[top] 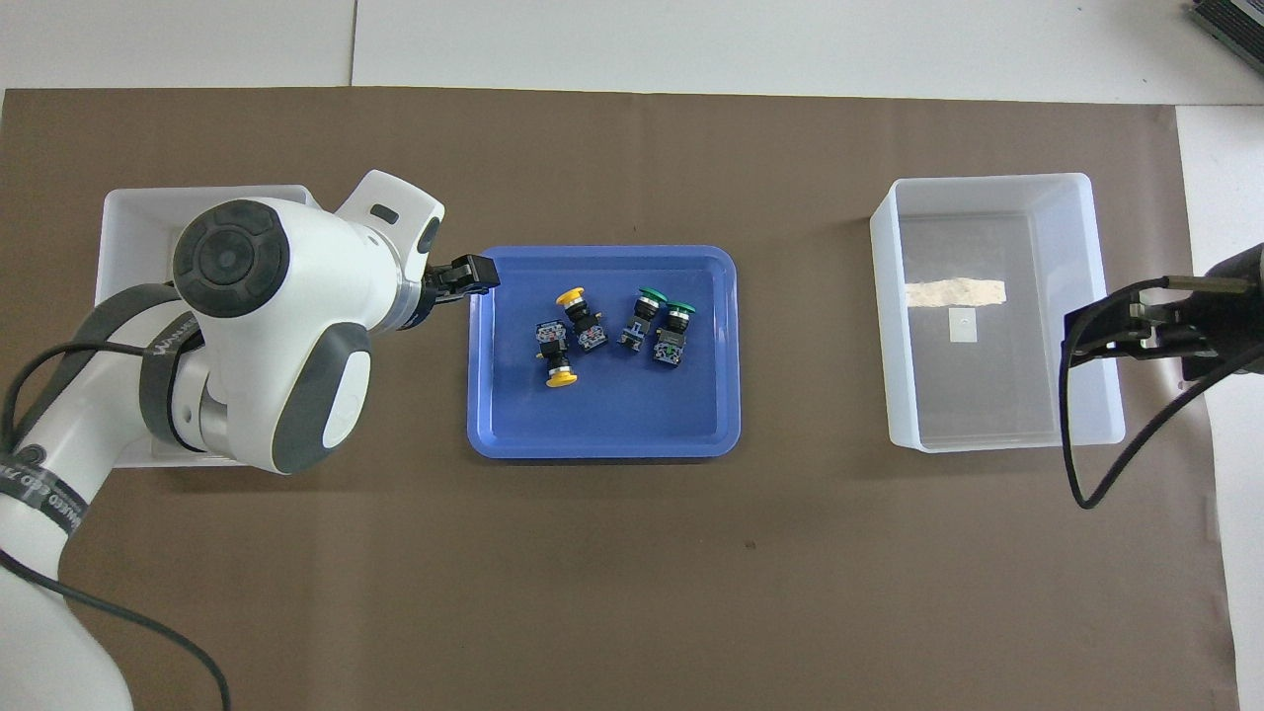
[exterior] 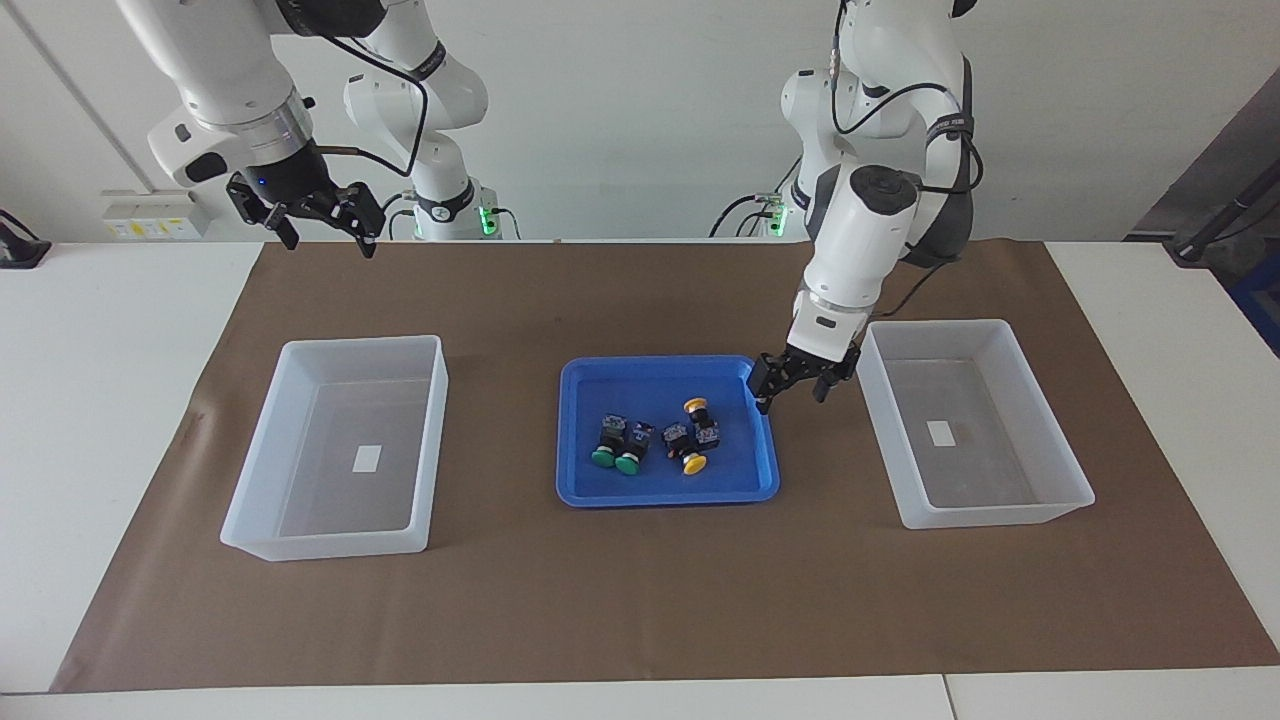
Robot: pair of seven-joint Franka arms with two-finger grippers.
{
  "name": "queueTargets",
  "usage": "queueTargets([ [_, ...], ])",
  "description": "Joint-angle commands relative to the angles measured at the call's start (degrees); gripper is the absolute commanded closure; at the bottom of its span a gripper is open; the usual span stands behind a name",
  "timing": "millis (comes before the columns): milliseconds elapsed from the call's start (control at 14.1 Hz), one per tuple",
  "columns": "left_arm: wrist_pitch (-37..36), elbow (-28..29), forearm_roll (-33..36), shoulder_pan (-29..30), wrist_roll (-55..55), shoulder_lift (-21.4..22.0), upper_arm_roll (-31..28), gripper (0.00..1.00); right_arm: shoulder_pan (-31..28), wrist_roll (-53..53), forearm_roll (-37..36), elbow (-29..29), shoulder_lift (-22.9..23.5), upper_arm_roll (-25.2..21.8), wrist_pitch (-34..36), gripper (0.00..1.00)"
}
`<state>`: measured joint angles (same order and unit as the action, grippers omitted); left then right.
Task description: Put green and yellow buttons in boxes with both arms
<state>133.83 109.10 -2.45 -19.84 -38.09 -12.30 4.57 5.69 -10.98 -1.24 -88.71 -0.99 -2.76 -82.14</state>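
Over the blue tray's [exterior: 570, 440] rim at my left arm's end, my left gripper [exterior: 797, 388] hangs with fingers spread and empty, positioned to reach the four buttons [exterior: 655, 440] lying in the tray between both empty boxes [exterior: 300, 440], while my right gripper [exterior: 310, 215] waits raised, fingers parted.

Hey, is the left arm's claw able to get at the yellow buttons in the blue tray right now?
Probably yes. The left claw hangs open over the blue tray's edge, and the yellow buttons lie uncovered in it, with nothing between.
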Motion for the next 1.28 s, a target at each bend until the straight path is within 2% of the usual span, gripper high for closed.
queueTargets([
  [0, 3.01, -0.37, -0.28, -3.71, -4.53, -3.16, -0.97, 0.0, -0.06, 0.96, -0.69, -1.73, -1.47, 0.04, -0.48, 0.0],
  [214, 5.64, -0.55, 0.69, -6.52, -7.6, -6.5, -1.23, 0.0, -0.33, 0.96, 0.19, -2.08, -1.56, 0.04, -1.96, 0.0],
  [498, 6.53, -0.29, 1.92, -8.11, -9.28, -8.62, -1.32, 0.0, 0.46, 0.26, 0.1, -5.94, -2.44, 0.04, -9.69, 0.0],
  [712, 6.26, 0.42, 1.92, -9.16, -11.03, -8.53, -1.41, 0.0, 3.44, -4.55, -0.25, -9.98, -1.91, 0.21, -19.43, 0.0],
  [854, 6.35, 1.11, 2.01, -9.34, -11.74, -8.35, -1.49, 0.08, 6.34, -11.04, -0.25, -11.04, 1.23, 0.21, -24.36, 0.0],
  [1210, 7.85, 1.47, 3.94, -8.28, -11.48, -8.44, -1.49, 0.08, 12.32, -21.52, -0.6, -10.43, 8.89, 0.21, -33.77, 0.0],
])
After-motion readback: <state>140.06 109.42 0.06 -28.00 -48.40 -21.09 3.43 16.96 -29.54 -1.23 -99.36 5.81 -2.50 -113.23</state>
